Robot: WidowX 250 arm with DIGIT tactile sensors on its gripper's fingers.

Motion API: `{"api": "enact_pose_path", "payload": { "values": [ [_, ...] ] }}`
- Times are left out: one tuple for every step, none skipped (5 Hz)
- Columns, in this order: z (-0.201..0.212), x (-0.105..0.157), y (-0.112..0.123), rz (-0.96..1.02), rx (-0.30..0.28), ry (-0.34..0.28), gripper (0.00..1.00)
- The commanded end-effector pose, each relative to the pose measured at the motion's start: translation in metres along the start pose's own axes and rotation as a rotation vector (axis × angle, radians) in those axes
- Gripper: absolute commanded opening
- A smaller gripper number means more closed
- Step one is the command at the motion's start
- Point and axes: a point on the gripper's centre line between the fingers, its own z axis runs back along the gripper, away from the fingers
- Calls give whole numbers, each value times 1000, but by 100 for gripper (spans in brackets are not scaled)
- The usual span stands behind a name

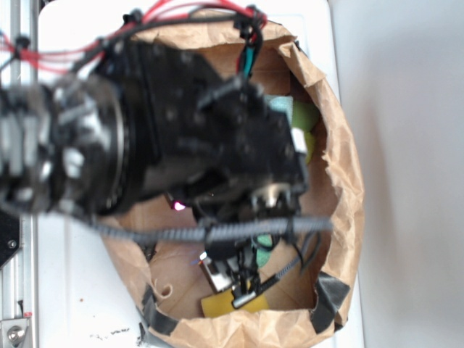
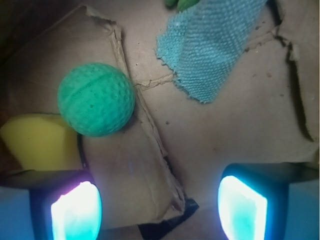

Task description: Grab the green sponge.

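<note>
Between the two lit fingers (image 2: 76, 212) of the gripper (image 2: 159, 207) there is only bare brown paper: it is spread wide, holds nothing and touches nothing. The grab is not yet made. Judging from this, the task is at its early stage, with the approach and the closing both left to do.

Just ahead of the gripper's left-hand finger in the wrist view sits a green dimpled ball (image 2: 96, 99), round and textured like a golf ball. Beside that finger, partly under the ball, lies a yellow foam piece (image 2: 37, 140). Farther ahead and toward the other finger lies a teal cloth (image 2: 210, 47) with a frayed edge. At the far edge past the cloth a small bright green shape (image 2: 182, 4) shows; it may be the sponge, but too little is visible to tell.

In the exterior view the arm (image 1: 181, 130) reaches into a torn paper bag (image 1: 341, 167), and pale green items (image 1: 304, 119) lie beyond the gripper near the bag's wall, likely the sponge.
</note>
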Motion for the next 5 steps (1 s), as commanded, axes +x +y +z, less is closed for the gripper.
{"api": "enact_pose_path", "payload": {
  "values": [
    [-8,-20,-43,-116,-52,-34,100],
    [-9,-21,-56,-147,-73,-44,100],
    [-20,-15,-55,-123,-61,-20,100],
    [-35,-13,-61,-124,-41,4,100],
    [-50,-8,-64,-96,-14,35,100]
  ]
}}
